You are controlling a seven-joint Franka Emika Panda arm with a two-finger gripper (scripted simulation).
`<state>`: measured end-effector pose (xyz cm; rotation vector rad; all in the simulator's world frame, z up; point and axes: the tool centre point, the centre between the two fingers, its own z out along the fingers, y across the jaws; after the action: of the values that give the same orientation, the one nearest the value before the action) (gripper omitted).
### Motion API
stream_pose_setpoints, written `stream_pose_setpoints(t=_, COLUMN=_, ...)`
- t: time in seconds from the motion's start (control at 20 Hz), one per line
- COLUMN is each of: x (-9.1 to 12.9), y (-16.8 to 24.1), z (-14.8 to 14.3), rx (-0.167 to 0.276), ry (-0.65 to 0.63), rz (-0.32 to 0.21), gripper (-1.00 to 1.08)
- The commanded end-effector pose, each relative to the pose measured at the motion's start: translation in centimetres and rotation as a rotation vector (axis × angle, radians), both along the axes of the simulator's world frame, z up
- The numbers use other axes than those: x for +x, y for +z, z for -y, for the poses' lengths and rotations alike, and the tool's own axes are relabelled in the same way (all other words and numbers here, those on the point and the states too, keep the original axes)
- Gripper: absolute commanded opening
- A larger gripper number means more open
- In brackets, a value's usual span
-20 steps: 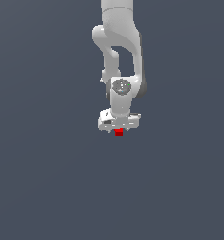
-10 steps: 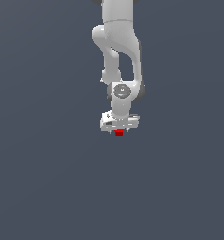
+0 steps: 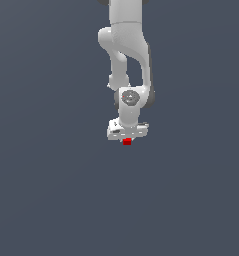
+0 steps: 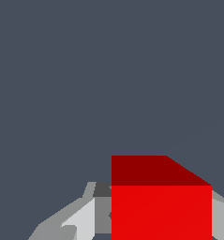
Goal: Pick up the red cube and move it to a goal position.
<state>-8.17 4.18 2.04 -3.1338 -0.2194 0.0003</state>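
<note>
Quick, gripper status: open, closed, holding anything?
Gripper: closed on the red cube, which sits between the fingers in the wrist view.

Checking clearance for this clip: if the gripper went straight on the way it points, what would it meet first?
The small bright red cube already sits between its jaws; beyond that, only plain grey ground shows, at a depth I cannot judge.

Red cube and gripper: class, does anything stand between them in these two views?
Nothing visible does. The red cube sits right between the gripper fingers in the wrist view, with only plain grey background around it. No goal marker shows.
</note>
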Motion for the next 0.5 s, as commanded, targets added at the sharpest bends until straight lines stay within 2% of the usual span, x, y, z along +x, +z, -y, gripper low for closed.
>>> stream_pose_setpoints(t=0.0, x=0.0, y=0.0, z=0.0, rx=0.0, ry=0.0, rz=0.0, gripper=-1.0)
stream_pose_setpoints(t=0.45, x=0.1, y=1.4, z=-0.6, rx=0.0, ry=0.0, rz=0.0, gripper=-1.0)
